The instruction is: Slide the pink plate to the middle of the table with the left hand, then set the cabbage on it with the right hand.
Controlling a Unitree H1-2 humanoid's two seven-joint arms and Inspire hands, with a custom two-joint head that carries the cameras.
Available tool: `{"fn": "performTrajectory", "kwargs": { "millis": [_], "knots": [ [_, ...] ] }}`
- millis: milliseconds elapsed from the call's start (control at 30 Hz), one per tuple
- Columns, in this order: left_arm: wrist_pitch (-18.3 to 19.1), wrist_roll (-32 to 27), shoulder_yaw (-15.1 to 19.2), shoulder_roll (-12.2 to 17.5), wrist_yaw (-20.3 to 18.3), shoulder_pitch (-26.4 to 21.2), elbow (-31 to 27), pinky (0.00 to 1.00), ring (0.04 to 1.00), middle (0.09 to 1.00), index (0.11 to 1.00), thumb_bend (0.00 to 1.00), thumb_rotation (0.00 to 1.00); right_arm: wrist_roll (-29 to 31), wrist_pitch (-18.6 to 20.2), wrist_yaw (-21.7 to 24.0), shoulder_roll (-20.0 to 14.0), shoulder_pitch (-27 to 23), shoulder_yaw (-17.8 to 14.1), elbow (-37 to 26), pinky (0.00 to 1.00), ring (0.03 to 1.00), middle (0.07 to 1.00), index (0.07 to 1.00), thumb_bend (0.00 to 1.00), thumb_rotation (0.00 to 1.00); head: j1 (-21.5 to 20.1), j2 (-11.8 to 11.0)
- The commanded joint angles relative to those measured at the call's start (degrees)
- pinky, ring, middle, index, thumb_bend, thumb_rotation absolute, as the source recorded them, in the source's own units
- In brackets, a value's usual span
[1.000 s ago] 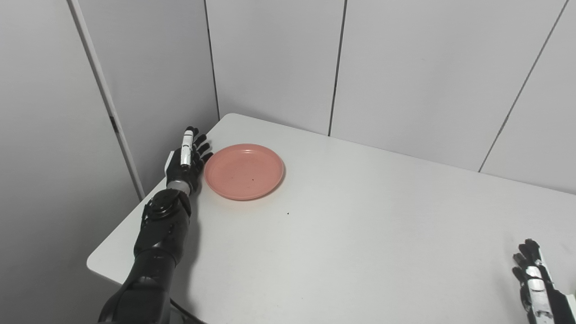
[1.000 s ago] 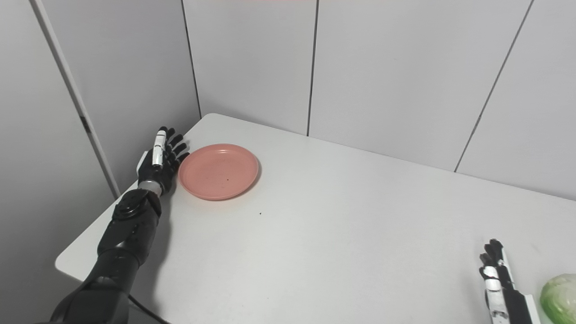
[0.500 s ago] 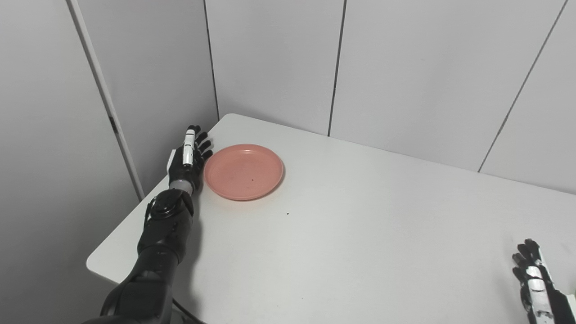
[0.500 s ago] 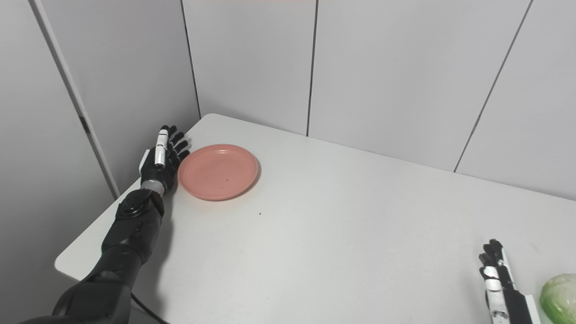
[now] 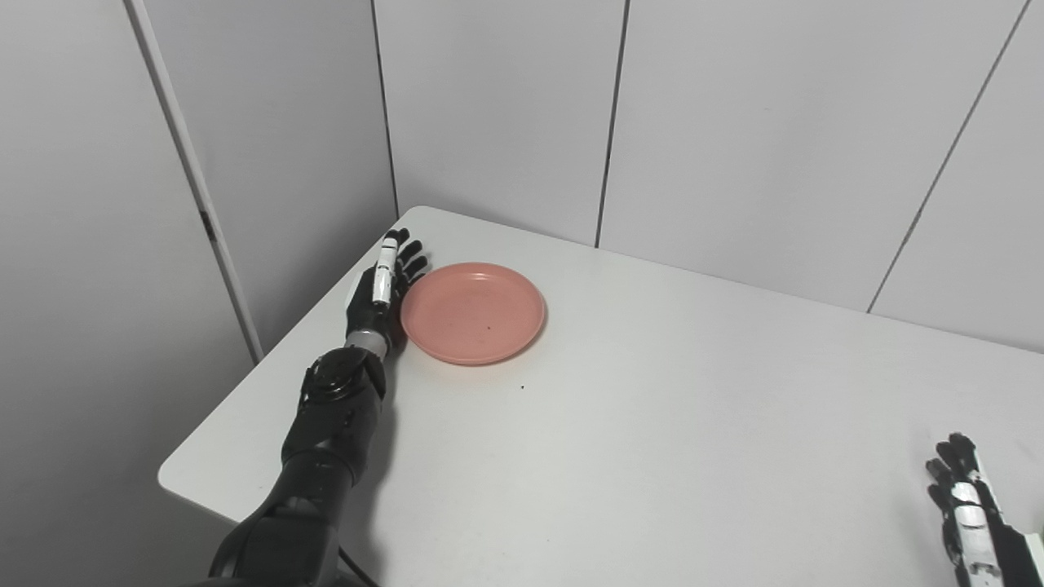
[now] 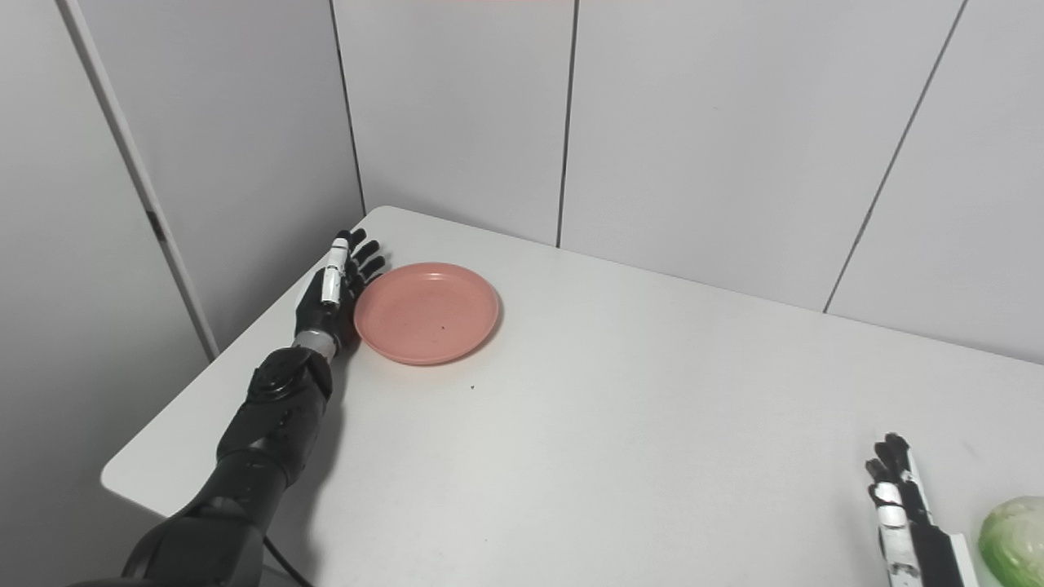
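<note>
Against pink plate (image 5: 473,312): flat left hand (image 5: 378,292) (fingers straight).

- The pink plate (image 5: 472,312) is round and shallow, with a low rim. It lies flat on the white table (image 5: 652,424), near the far left corner. It has nothing on it but a few tiny dark specks. Its left edge is right against the black hand there.
- The cabbage (image 6: 1014,540) is pale green and round. It sits at the near right edge of the table, far from the plate. Only part of it shows, in the right eye view alone.
</note>
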Motion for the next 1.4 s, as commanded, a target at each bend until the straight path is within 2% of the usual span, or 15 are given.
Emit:
{"fn": "performTrajectory", "kwargs": {
  "millis": [0,267,367,567,667,800,1267,1367],
  "knots": [
    [3.6,-0.1,-0.7,-1.2,0.2,0.3,-0.3,0.94,0.93,0.94,0.931,0.4,1.0,0.0,-1.7,0.0,0.4,2.1,0.1,1.2,1.0,0.966,0.975,0.983,0.31,1.0,-0.2,0.1],
    [7.9,0.0,-2.5,-3.3,-0.1,1.6,-6.7,0.91,0.913,0.927,0.928,0.39,1.0,-1.7,-0.4,-1.0,1.0,2.4,0.5,0.1,1.0,0.956,0.965,0.975,0.32,1.0,-2.0,0.8],
    [8.8,-0.2,-3.3,-4.1,-0.8,2.1,-8.4,0.92,0.916,0.927,0.932,0.4,1.0,-1.7,-1.0,-0.6,1.2,2.2,0.6,0.5,1.0,0.954,0.963,0.972,0.3,1.0,-2.8,1.0],
    [10.7,-0.1,-4.7,-5.9,-1.8,2.7,-10.9,0.9,0.91,0.918,0.917,0.41,1.0,-2.0,-3.1,-0.3,1.4,2.0,0.8,2.3,1.0,0.962,0.969,0.974,0.33,1.0,-5.5,1.5],
    [11.6,-0.7,-4.9,-7.1,-2.1,3.0,-12.0,0.9,0.904,0.911,0.906,0.42,1.0,-2.4,-1.9,-0.6,1.6,2.2,1.1,1.6,1.0,0.96,0.967,0.974,0.35,1.0,-6.8,1.7],
    [12.6,-0.6,-5.8,-8.0,-2.7,3.6,-13.7,0.9,0.903,0.912,0.904,0.42,1.0,-3.1,-2.5,-0.9,2.0,2.2,1.4,1.7,1.0,0.954,0.965,0.972,0.34,1.0,-8.5,2.1],
    [15.9,0.6,-11.8,-11.2,-6.1,5.9,-20.5,0.9,0.908,0.916,0.908,0.43,1.0,-7.0,-0.4,-2.6,4.1,3.0,2.7,-0.8,0.98,0.94,0.957,0.966,0.38,1.0,-16.9,4.3],
    [17.5,0.6,-13.5,-12.3,-6.7,6.7,-21.8,0.91,0.915,0.922,0.913,0.43,1.0,-7.7,1.4,-3.2,5.0,3.1,3.0,-1.9,0.98,0.942,0.958,0.969,0.39,1.0,-19.2,4.9]
  ]
}}
